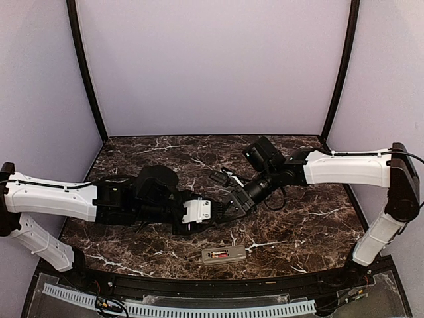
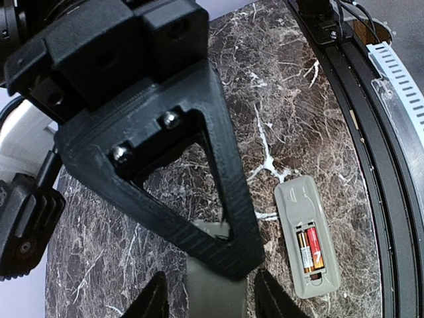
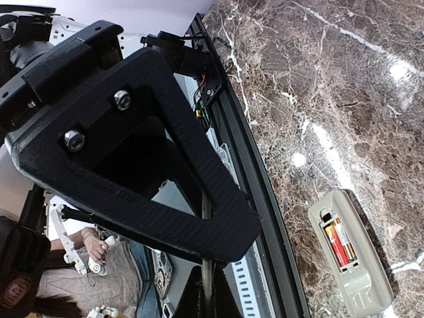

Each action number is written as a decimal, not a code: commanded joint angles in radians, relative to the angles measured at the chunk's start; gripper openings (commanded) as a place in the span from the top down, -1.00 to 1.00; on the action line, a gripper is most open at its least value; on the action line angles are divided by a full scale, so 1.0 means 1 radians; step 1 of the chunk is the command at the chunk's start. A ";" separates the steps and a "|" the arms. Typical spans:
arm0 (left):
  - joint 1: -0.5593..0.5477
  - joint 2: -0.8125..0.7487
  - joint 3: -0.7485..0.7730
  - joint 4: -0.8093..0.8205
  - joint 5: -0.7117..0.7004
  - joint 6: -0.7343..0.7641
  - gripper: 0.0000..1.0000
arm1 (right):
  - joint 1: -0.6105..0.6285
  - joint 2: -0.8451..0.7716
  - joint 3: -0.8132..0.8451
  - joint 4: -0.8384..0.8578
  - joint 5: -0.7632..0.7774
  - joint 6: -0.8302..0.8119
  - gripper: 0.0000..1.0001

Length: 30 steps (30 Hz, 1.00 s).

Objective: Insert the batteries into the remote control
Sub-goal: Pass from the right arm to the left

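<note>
Left arm stretches across the marble table. The left gripper is partway open. In its wrist cam the fingertips sit either side of a flat grey cover, with a sliver of table showing on 1 side, so no real squeeze on it. Just right of that, the remote control lies back-up near the front edge, clear of both grippers. Its compartment is uncovered, with 2 batteries side by side inside, 1 of them red. The right gripper is closed up tight, tip against the cover's far end. Can't tell if it's actually pinching it.
</note>
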<state>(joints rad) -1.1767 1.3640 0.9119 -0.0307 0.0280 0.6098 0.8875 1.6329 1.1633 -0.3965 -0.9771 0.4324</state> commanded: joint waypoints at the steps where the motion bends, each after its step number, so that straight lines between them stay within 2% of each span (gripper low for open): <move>1: -0.005 -0.003 0.029 0.010 -0.011 -0.016 0.20 | -0.007 0.012 0.005 0.018 -0.015 0.003 1.00; 7: -0.005 -0.002 0.027 0.002 -0.013 -0.020 0.41 | -0.006 0.013 0.013 0.014 -0.014 -0.003 1.00; 16: -0.005 -0.007 0.024 -0.041 0.014 -0.012 0.53 | -0.007 0.013 0.022 0.004 -0.024 -0.009 1.00; 18: -0.005 -0.008 0.026 -0.058 0.027 -0.014 0.31 | -0.007 0.013 0.021 0.001 -0.025 -0.011 1.00; 19: -0.005 -0.008 0.027 -0.063 0.028 -0.013 0.11 | -0.006 0.014 0.022 -0.002 -0.023 -0.011 1.00; 22: -0.005 -0.007 0.026 -0.074 0.019 -0.003 -0.02 | -0.006 0.016 0.024 -0.010 -0.021 -0.015 1.00; 24: -0.005 -0.008 0.027 -0.071 0.012 -0.001 0.02 | -0.007 0.015 0.024 -0.007 -0.020 -0.015 1.00; 30: -0.005 -0.006 0.028 -0.040 -0.005 -0.005 0.36 | -0.006 0.013 0.023 -0.003 -0.018 -0.012 1.00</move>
<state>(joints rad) -1.1767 1.3643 0.9176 -0.0624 0.0349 0.6018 0.8871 1.6348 1.1648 -0.4046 -0.9882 0.4282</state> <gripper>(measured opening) 0.362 0.010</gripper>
